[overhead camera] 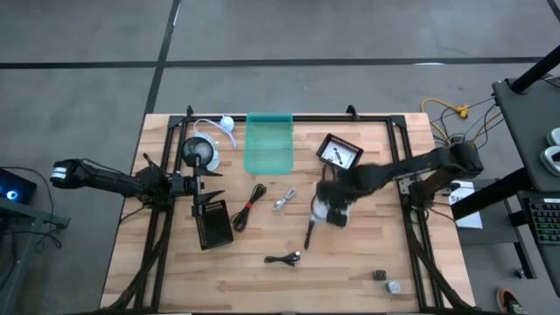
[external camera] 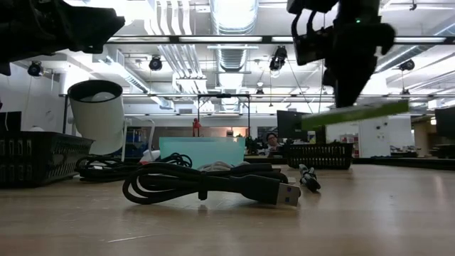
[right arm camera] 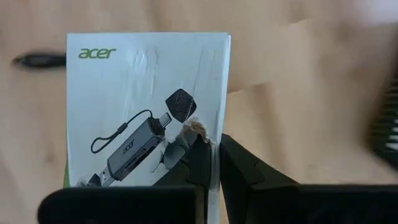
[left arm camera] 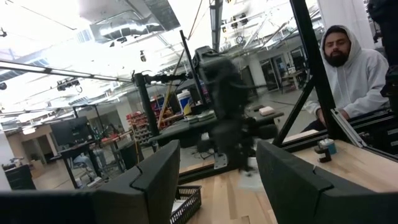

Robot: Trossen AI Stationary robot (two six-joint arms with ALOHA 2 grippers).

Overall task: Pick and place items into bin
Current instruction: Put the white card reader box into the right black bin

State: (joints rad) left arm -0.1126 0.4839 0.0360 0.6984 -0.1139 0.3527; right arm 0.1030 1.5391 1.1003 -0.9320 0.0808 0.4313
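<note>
Printed card, wrist, high and low views.

Right gripper hides the white printed card's torn lower edge

Cable before bin.
</note>
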